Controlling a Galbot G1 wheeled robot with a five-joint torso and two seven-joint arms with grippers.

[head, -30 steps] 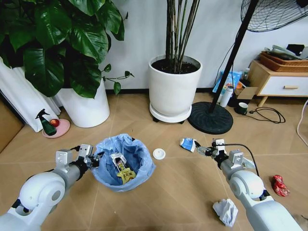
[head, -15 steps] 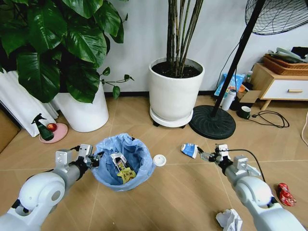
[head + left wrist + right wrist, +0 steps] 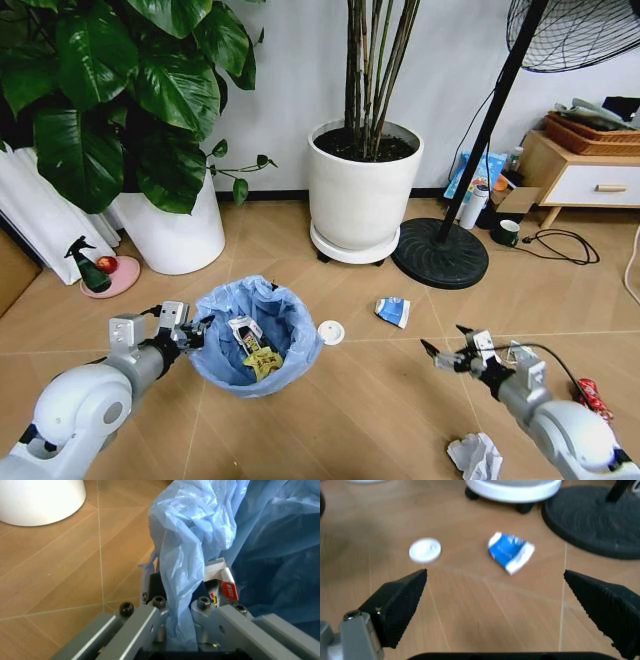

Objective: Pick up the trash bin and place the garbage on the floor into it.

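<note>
The trash bin (image 3: 262,340), black with a crinkled light-blue bag (image 3: 195,532), stands on the floor (image 3: 370,400). My left gripper (image 3: 192,330) is shut on its near-left rim, pinching the bag (image 3: 177,603). A black-white carton (image 3: 243,330) and a yellow wrapper (image 3: 264,363) lie inside. My right gripper (image 3: 443,339) hangs open above the floor, a little short of a blue wrapper (image 3: 393,311) (image 3: 511,552); its jaws stand wide apart (image 3: 495,575). A white lid (image 3: 331,332) (image 3: 425,550) lies just right of the bin. Crumpled white paper (image 3: 475,457) and a red can (image 3: 586,396) lie near my right arm.
A white plant pot on a wheeled base (image 3: 364,195) and a fan's black round base (image 3: 440,253) stand behind the wrapper. Another white pot with a leafy plant (image 3: 175,230) and a green spray bottle (image 3: 92,270) are at the back left. A wooden cabinet (image 3: 585,170) and a cable (image 3: 565,245) are on the right.
My right gripper has drawn back from the blue wrapper toward me, open; the wrapper stays on the floor. The left gripper still holds the bin's rim. The camera shifted slightly.
</note>
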